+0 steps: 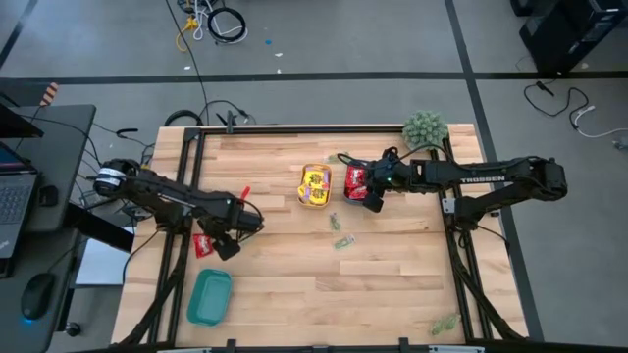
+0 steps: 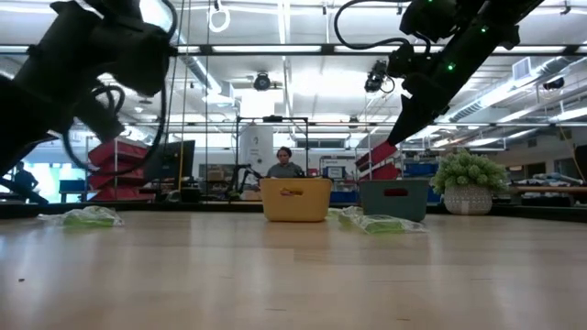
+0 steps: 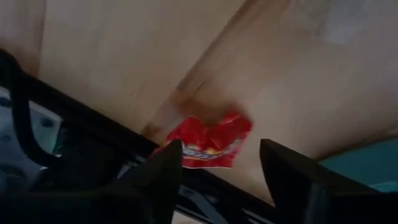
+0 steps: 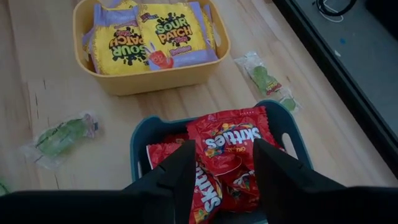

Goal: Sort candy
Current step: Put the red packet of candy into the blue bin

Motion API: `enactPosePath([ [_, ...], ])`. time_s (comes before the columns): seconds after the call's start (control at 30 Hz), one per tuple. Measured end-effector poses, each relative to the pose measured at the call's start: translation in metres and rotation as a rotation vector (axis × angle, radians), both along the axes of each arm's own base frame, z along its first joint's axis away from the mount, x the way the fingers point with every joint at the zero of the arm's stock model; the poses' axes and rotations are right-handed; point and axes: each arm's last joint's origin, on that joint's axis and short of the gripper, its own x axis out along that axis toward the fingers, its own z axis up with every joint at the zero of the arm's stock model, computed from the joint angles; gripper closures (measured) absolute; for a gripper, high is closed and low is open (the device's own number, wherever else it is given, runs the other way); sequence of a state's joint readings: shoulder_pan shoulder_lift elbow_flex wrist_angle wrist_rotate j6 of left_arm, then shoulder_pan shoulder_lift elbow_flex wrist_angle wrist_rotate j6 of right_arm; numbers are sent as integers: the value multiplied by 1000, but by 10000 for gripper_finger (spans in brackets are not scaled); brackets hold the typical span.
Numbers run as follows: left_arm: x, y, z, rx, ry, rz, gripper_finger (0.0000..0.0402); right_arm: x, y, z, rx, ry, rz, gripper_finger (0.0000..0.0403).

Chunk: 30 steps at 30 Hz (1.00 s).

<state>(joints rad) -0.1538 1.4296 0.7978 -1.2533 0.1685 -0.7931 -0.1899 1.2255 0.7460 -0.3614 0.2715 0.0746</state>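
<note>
Right gripper (image 4: 221, 171) above red packets (image 4: 233, 140).

Overhead and table-level views share the yellow tray (image 1: 315, 187); wrist cameras look closely down at tabletop

red packets (image 4: 227, 146), yellow packets (image 4: 149, 34), teal tray (image 1: 209, 296)

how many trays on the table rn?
3. The yellow tray sits mid-table with yellow packets in it, the dark teal tray of red packets is right beside it under the right tool, and the empty teal tray lies near the front-left corner.
</note>
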Motion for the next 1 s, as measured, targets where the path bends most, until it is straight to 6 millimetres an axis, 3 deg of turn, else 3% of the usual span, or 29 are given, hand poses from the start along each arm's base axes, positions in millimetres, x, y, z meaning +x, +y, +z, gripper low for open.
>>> enactPosePath([
  [0.2,-14,-2,-17,17,60,1,151,0,0,0,0,0,0,258],
  [0.43,-22,-2,-33,-15,51,11,161,0,0,0,0,0,0,258],
  [0.6,-24,-1,-36,-11,48,-4,232,0,0,0,0,0,0,258],
  [0.8,-9,-1,-26,31,-44,-101,385,0,0,0,0,0,0,258],
  [1.0,24,8,18,140,-191,-231,398,-5,3,8,-27,-26,-10,258],
])
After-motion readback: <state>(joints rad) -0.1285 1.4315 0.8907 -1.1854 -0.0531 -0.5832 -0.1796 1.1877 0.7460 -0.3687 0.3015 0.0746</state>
